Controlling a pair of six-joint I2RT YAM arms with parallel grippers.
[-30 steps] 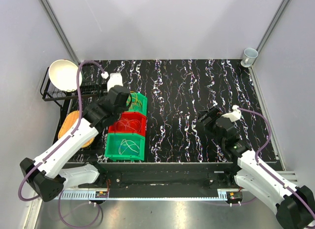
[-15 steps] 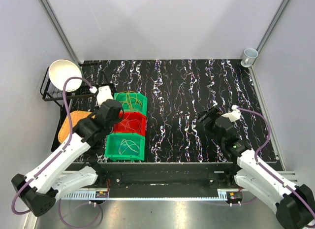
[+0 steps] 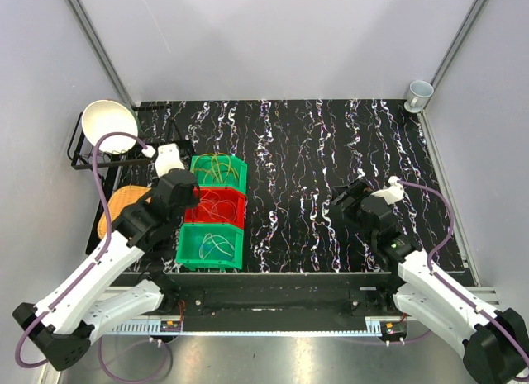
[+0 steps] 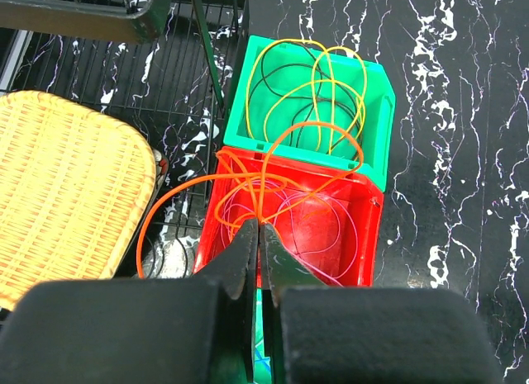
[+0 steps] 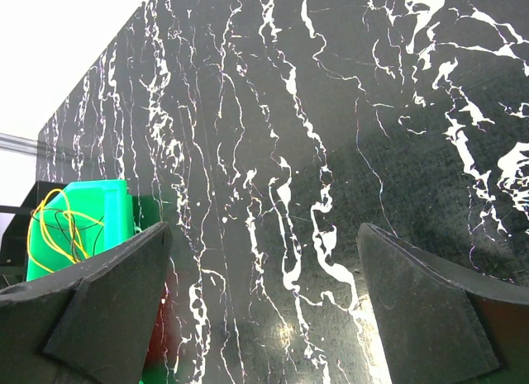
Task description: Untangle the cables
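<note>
The cables lie coiled in three bins in a row. The far green bin [image 4: 376, 111] holds yellow and black cables [image 4: 331, 87]. The red bin [image 4: 368, 235] holds orange and pink ones. In the top view the near green bin [image 3: 211, 246] holds white and blue cables. My left gripper [image 4: 259, 229] is shut on an orange cable [image 4: 258, 194] above the red bin's near left corner. That cable's loops spread over the red bin and out to the left. My right gripper [image 5: 264, 260] stands open over bare tabletop, right of the bins [image 3: 343, 206].
A black wire rack [image 3: 83, 157] with a white bowl [image 3: 109, 125] stands at the far left. A woven wicker mat [image 4: 66, 194] lies beside the bins. A cup [image 3: 420, 92] sits in the far right corner.
My left arm has drawn back from over the far green bin toward the near left, beside the red bin, staying shut. The right arm has not moved.
</note>
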